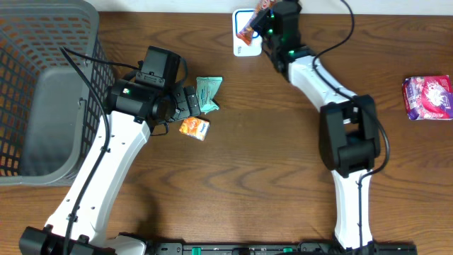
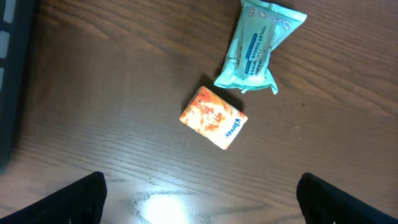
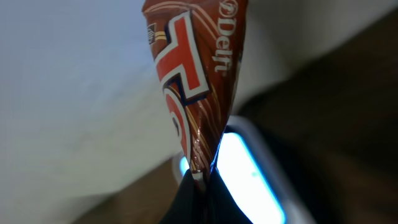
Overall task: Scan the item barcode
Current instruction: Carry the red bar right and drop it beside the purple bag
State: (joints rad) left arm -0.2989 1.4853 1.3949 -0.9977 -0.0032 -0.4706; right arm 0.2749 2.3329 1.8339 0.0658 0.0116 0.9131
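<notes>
My right gripper (image 1: 265,23) is at the far edge of the table, shut on the end of a brown and red snack wrapper (image 1: 248,30). In the right wrist view the wrapper (image 3: 196,81) stands up from the pinched fingers (image 3: 186,199), right beside the white scanner (image 3: 252,180) with its blue-lit window. From overhead the wrapper hangs over the scanner (image 1: 242,47). My left gripper (image 1: 190,105) is open above the wood with nothing in it. An orange tissue pack (image 2: 214,117) and a teal wipes pack (image 2: 256,46) lie ahead of its fingertips (image 2: 81,199).
A grey plastic basket (image 1: 42,92) with lattice sides fills the left side. A pink packet (image 1: 427,97) lies at the far right edge. The orange pack (image 1: 193,128) and teal pack (image 1: 209,94) lie close by the left arm.
</notes>
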